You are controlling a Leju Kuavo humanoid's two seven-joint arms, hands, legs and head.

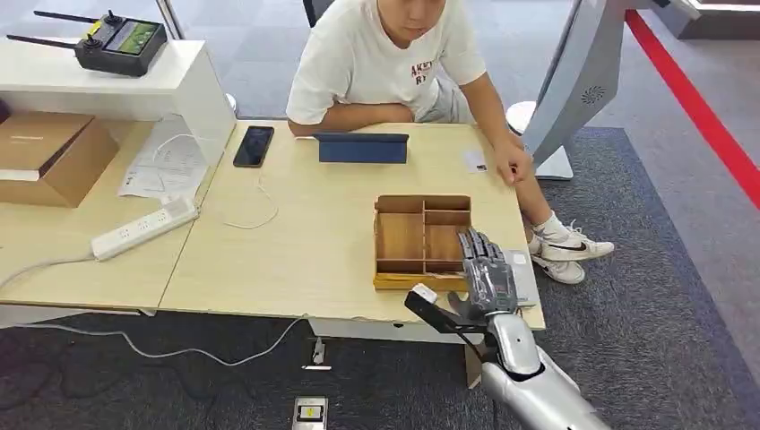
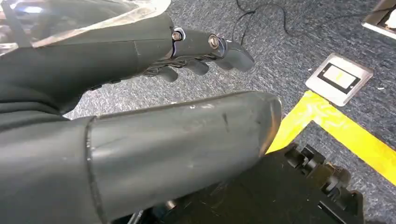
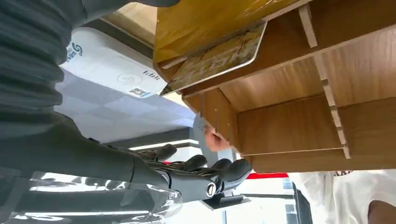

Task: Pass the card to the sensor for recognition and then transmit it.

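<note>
Silver right arm entering from the lower right of the head view, its dark grey many-fingered right hand [image 1: 484, 273] stretched forward with fingers straight and slightly apart, holding nothing, dark left hand [image 2: 205, 53] hanging low with fingers nearly straight, empty

A person [image 1: 394, 63] in a white T-shirt sits at the far side of the wooden table [image 1: 296, 233], one arm folded along its edge, the other hand reaching down near the table's right side. In front of them, a blue tablet case [image 1: 362, 148] beside a black phone [image 1: 254, 146]. A white power strip [image 1: 143, 228] lies across the left side, papers [image 1: 166, 166] behind it. A cardboard box [image 1: 49, 157] sits far left, and a remote controller [image 1: 116, 40] with antennas rests on the white shelf [image 1: 184, 81].
</note>
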